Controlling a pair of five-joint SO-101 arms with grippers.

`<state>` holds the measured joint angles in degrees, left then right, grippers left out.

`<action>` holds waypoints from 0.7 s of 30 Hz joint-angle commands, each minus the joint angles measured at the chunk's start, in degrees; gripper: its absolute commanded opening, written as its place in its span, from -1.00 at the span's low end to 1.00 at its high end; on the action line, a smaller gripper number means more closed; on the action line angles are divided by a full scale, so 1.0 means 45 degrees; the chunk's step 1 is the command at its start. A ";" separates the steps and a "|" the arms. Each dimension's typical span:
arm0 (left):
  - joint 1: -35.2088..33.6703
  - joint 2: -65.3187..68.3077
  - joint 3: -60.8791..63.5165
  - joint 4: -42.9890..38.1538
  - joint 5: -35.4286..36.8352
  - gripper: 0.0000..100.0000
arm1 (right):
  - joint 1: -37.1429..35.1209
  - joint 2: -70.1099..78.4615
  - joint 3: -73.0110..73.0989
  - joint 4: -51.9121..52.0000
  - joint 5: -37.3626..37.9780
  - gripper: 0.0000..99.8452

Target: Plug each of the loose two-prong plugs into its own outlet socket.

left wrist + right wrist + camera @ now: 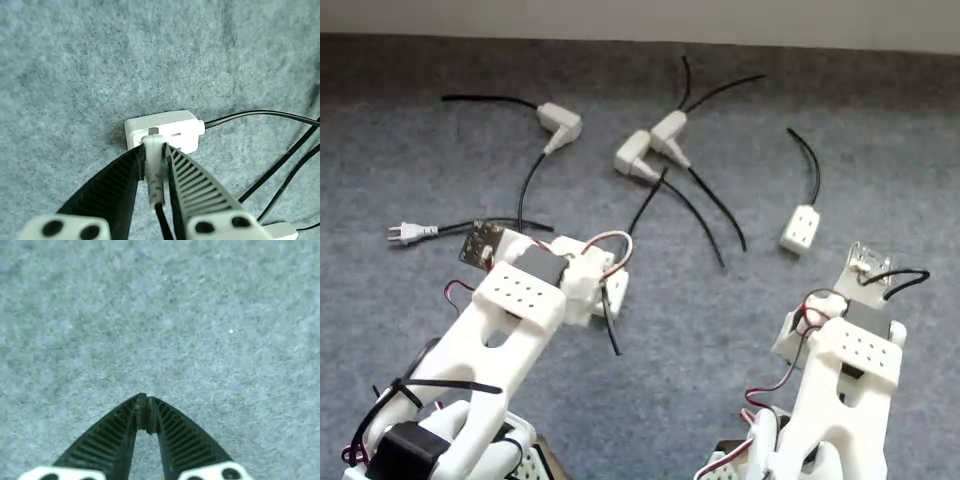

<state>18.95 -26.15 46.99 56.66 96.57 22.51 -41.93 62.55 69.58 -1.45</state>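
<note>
Bare carpet [710, 330] lies between the left arm [520, 300] and the right arm [850, 360], and under the right gripper [146, 405], whose fingertips [141, 406] meet over plain pile. The left gripper [154, 150], clamped on a white plug [155, 175], has an outlet socket [165, 131] right at its tips and black cables [280, 165] running just beside. Across the middle of the carpet two long cables [717, 202] trail from the joined plugs [635, 155]; a lone socket [800, 228] lies near the right arm, and a loose plug [405, 233] beside the left arm
</note>
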 commanded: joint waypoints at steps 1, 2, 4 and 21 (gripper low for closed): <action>0.0322 -0.0440 -0.0147 0.0137 -0.0039 -0.99 | 0.0068 -0.0088 -0.0068 -0.0205 -0.0117 -0.98; 0.0322 -0.0440 -0.0147 0.0137 -0.0039 -0.99 | 0.0068 -0.0088 -0.0068 -0.0205 -0.0117 -0.98; 0.0342 -0.0440 -0.0147 0.0137 -0.0039 -0.99 | 0.0068 -0.0088 -0.0068 -0.0205 -0.0117 -0.98; 0.0791 -0.0459 -0.0127 0.0117 -0.0039 -0.99 | 0.0049 -0.0068 -0.0029 -0.0537 -0.0117 -0.98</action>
<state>22.11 -26.51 46.99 56.92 96.57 22.51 -41.93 62.55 68.00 -1.45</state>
